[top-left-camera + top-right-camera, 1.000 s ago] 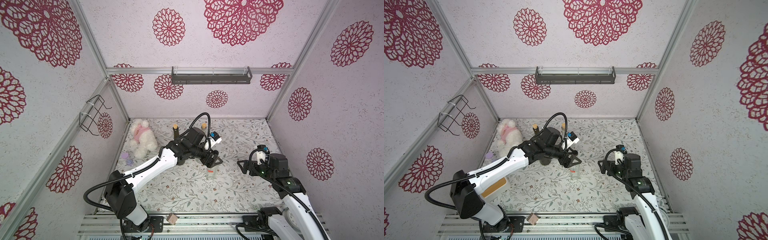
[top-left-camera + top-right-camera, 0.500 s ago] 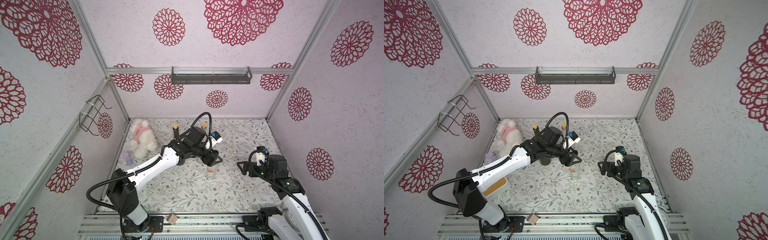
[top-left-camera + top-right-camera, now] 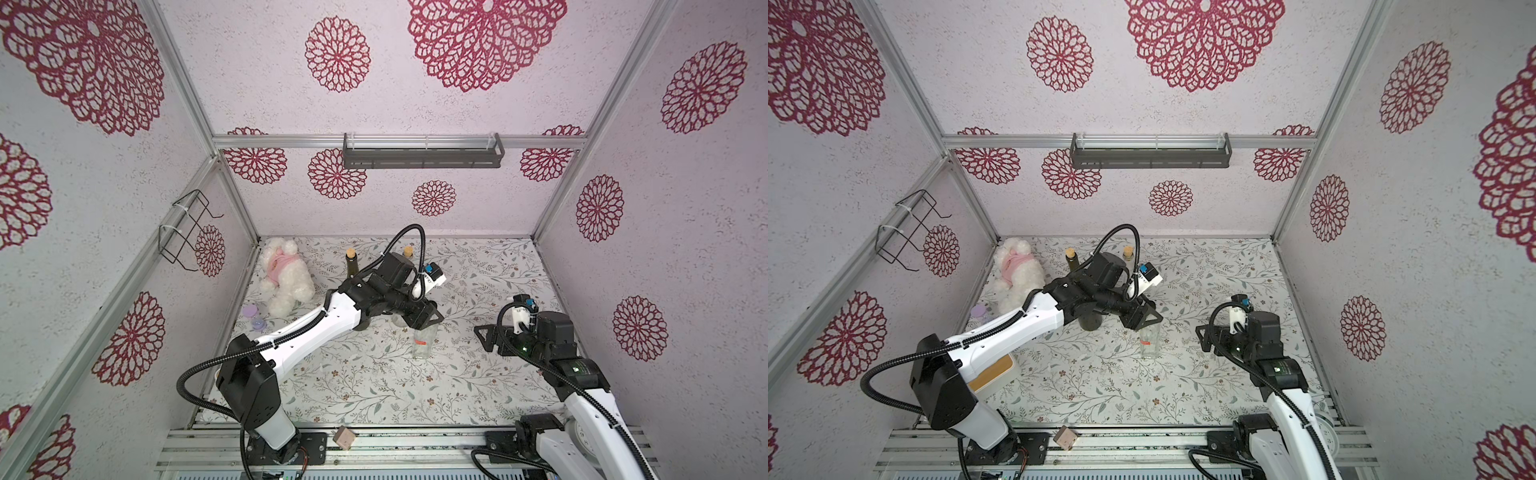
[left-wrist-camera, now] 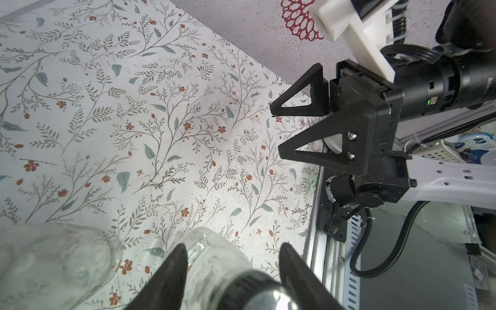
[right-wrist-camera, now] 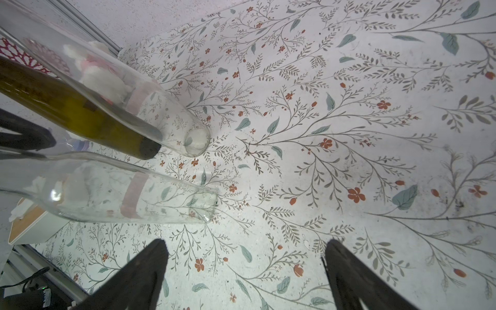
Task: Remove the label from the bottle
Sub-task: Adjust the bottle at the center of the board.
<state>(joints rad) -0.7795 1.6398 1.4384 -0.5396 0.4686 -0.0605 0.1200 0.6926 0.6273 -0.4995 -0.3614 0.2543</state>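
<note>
A clear glass bottle (image 3: 424,341) (image 3: 1149,343) stands upright mid-table, with a small label (image 3: 420,343) marked in red on its side. In the right wrist view the label (image 5: 132,196) reads as a pale pink band round the bottle (image 5: 166,193). My left gripper (image 3: 424,319) (image 3: 1144,318) hangs over the bottle's top. In the left wrist view the left gripper (image 4: 232,249) straddles the black-capped neck (image 4: 214,257); floor still shows between one fingertip and the glass. My right gripper (image 3: 483,337) (image 5: 245,244) stands open to the bottle's right, holding nothing.
A dark green bottle (image 3: 1091,320) and a second clear bottle (image 4: 53,263) stand beside the left arm. Two corked bottles (image 3: 352,264) and a plush dog (image 3: 286,278) are at the back left. A wood-lidded white box (image 3: 992,370) sits front left.
The left gripper's jaws have narrowed round the bottle's neck, and the gripper has shifted slightly over the bottle. The right arm has not moved.
</note>
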